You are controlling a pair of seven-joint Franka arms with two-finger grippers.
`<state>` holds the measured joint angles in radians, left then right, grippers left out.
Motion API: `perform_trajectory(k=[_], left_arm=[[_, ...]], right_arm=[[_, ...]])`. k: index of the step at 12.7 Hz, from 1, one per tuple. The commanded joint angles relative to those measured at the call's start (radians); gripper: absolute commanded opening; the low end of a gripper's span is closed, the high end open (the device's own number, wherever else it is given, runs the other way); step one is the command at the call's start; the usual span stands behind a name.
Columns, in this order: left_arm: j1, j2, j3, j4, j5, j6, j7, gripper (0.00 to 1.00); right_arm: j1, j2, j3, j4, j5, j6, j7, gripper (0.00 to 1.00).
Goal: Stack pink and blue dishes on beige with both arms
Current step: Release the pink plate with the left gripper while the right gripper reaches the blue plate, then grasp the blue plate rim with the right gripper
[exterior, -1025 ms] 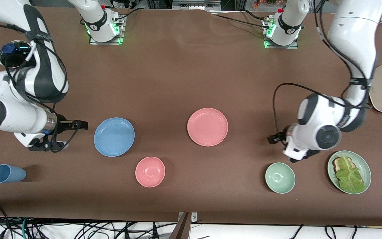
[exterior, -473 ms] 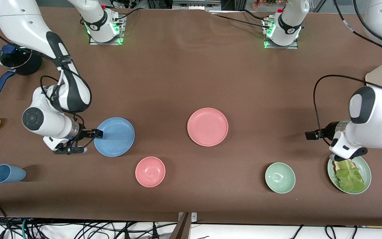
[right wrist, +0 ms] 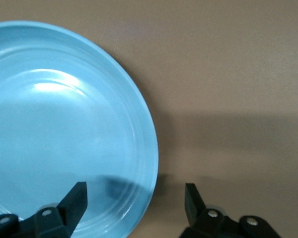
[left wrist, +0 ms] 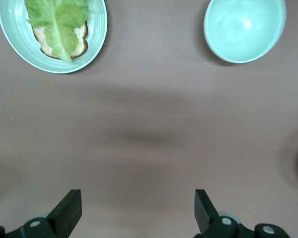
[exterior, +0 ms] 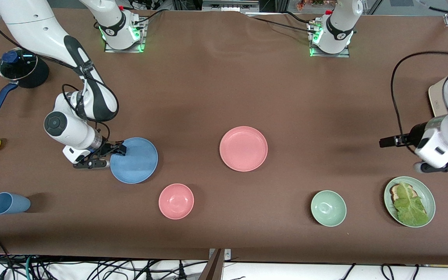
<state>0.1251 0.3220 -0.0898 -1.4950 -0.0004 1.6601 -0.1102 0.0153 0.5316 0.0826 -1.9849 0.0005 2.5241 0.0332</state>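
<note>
Right gripper [exterior: 112, 154] open astride the rim of the blue plate [exterior: 135, 160], pink plate [exterior: 243, 148] mid-table toward the left arm's end, left gripper [exterior: 384, 142] open above bare table [exterior: 208, 89].

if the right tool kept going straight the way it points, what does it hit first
The blue plate: the right tool already straddles its rim, fingers open, one finger over the plate. Past it, probably bare table.
</note>
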Motion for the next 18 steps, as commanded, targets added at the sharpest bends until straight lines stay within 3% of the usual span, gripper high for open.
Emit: perform_trajectory(k=[1,5,9,13,15,18], left_arm=[[-0.143,-0.168,0.145,-0.117,-0.052,0.024,0.033,1.00],[-0.141,-0.201,0.142,-0.106,-0.053,0.003,0.082,1.00],[-0.137,-0.204,0.140,-0.102,-0.049,-0.008,0.158,1.00],[-0.134,-0.199,0.143,-0.094,-0.035,-0.008,0.149,1.00],[-0.136,-0.198,0.142,-0.080,-0.039,-0.006,0.158,1.00],[-0.148,-0.198,0.139,-0.065,-0.035,-0.008,0.152,1.00]], right_arm=[[-0.005,-0.033,0.003,-0.037,0.000,0.013,-0.013,0.52],[-0.005,-0.028,0.003,-0.037,0.000,0.007,-0.012,0.03],[-0.003,-0.059,0.006,0.003,-0.002,-0.045,-0.016,0.00],[-0.003,-0.087,0.069,0.326,0.012,-0.506,-0.009,0.00],[0.000,-0.087,0.118,0.447,0.033,-0.672,0.036,0.00],[0.037,-0.081,0.199,0.474,0.052,-0.667,0.210,0.00]])
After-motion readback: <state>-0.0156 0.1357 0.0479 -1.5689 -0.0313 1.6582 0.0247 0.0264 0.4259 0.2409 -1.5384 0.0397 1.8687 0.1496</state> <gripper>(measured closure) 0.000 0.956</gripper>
